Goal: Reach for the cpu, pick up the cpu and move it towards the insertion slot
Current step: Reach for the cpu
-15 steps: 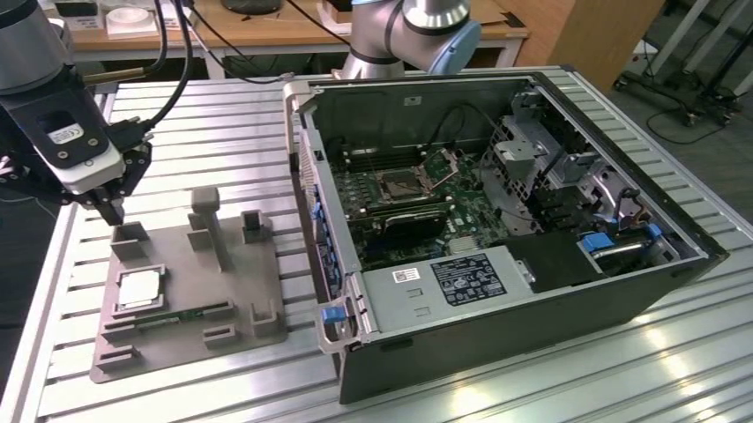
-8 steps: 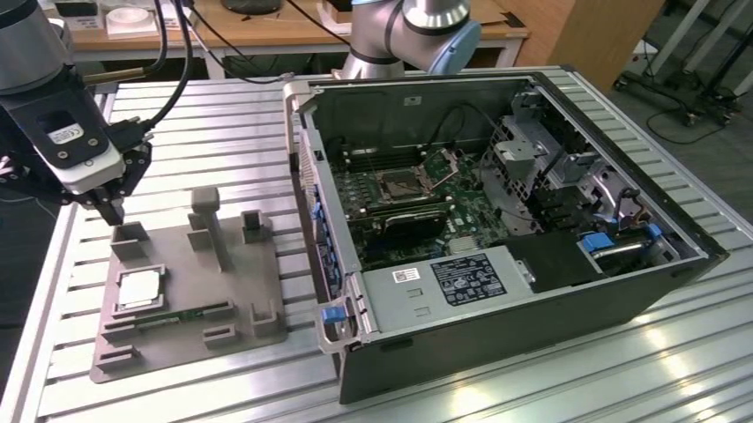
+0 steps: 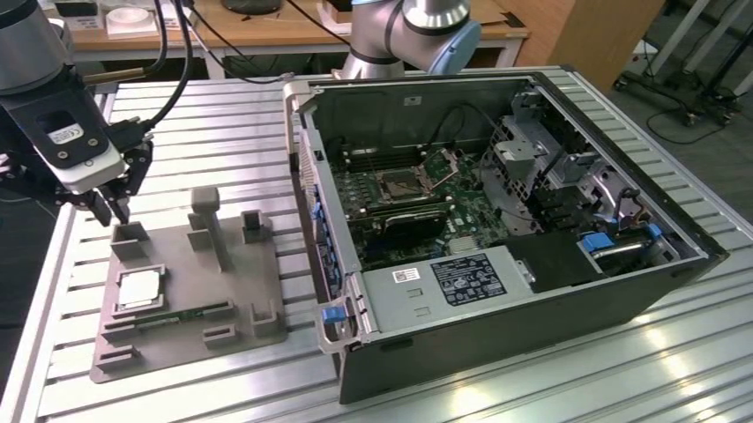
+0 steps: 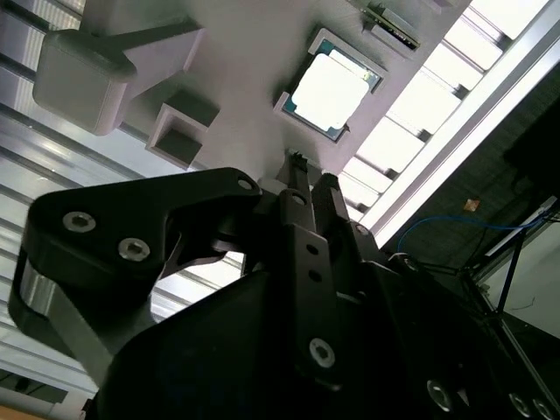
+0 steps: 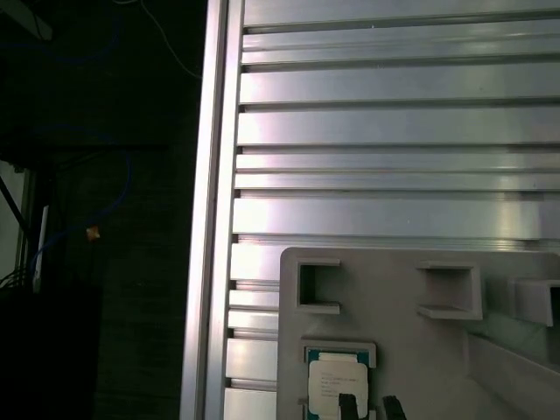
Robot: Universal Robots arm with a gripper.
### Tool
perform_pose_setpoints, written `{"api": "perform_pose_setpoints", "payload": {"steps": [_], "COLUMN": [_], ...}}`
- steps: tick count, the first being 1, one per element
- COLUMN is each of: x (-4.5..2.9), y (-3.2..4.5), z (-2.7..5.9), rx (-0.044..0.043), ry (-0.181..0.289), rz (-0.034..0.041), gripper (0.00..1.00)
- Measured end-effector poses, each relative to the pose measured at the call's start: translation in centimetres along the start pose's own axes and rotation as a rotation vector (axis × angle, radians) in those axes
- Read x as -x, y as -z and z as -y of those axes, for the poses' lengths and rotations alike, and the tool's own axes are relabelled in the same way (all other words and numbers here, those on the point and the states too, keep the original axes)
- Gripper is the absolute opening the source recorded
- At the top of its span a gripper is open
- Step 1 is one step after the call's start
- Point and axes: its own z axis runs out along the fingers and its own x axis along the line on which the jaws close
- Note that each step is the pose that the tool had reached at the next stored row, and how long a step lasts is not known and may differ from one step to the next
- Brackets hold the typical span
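The cpu (image 3: 139, 289) lies flat in a square pocket of the grey fixture block (image 3: 235, 282), its silvery face up. Both wrist views also show the cpu (image 4: 335, 85) (image 5: 337, 385) in its pocket. My gripper (image 3: 112, 216) hangs above the fixture's far corner, on the exterior view's left, a short way from the cpu and not touching it. Its fingertips (image 5: 348, 407) stand a little apart with nothing between them, so the gripper (image 4: 311, 175) (image 5: 369, 408) is open. The insertion slot (image 3: 400, 183) sits on the green board inside the open computer case (image 3: 659, 264).
A green memory stick (image 3: 176, 315) lies in the fixture near the cpu. Upright grey posts (image 3: 206, 207) rise from the block. The slatted aluminium table (image 3: 212, 115) ends close to the gripper at the exterior view's left edge (image 5: 214, 219). The arm's base (image 3: 412, 35) stands behind the case.
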Motion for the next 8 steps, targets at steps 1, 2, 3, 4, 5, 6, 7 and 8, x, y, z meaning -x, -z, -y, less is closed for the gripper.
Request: {"api": "perform_pose_setpoints", "payload": {"steps": [1, 2, 3, 4, 5, 6, 7, 8], "x": [0.0, 0.0, 0.0, 0.0, 0.0, 0.0, 0.0, 0.0], "y": [0.0, -0.01, -0.01, -0.01, -0.01, -0.02, -0.04, -0.06], "z": [0.0, 0.0, 0.0, 0.0, 0.0, 0.0, 0.0, 0.0], "rx": [0.0, 0.0, 0.0, 0.0, 0.0, 0.0, 0.0, 0.0], "ry": [0.0, 0.0, 0.0, 0.0, 0.0, 0.0, 0.0, 0.0], "rz": [0.0, 0.0, 0.0, 0.0, 0.0, 0.0, 0.0, 0.0001], "gripper": [0.25, 0.25, 0.31, 0.31, 0.31, 0.31, 0.33, 0.33]}}
